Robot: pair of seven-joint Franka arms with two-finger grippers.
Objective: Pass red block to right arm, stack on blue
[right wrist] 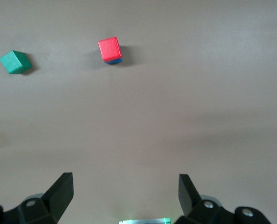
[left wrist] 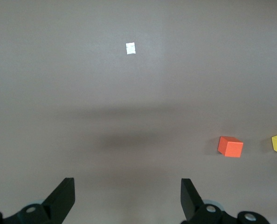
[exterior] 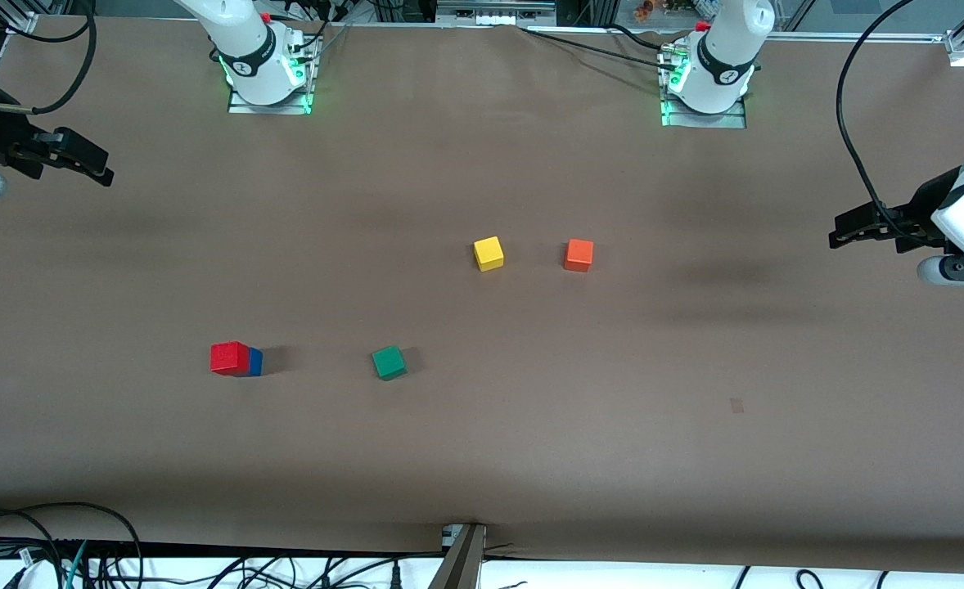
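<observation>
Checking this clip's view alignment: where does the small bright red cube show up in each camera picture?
Front view: the small bright red cube sits on the small solid blue cube, toward the right arm's end of the table.
Left wrist view: not in it.
Right wrist view: the red cube shows with a blue sliver under it.
Shared landmark: the small green cube beside the stack.

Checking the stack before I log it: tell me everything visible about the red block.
The red block is a small bright red cube with matte, flat faces and crisp edges. It sits on top of the blue cube, which shows only as a sliver beneath it, toward the right arm's end of the table. It looks level, turned slightly off the blue cube's edges. No gripper touches it.
</observation>
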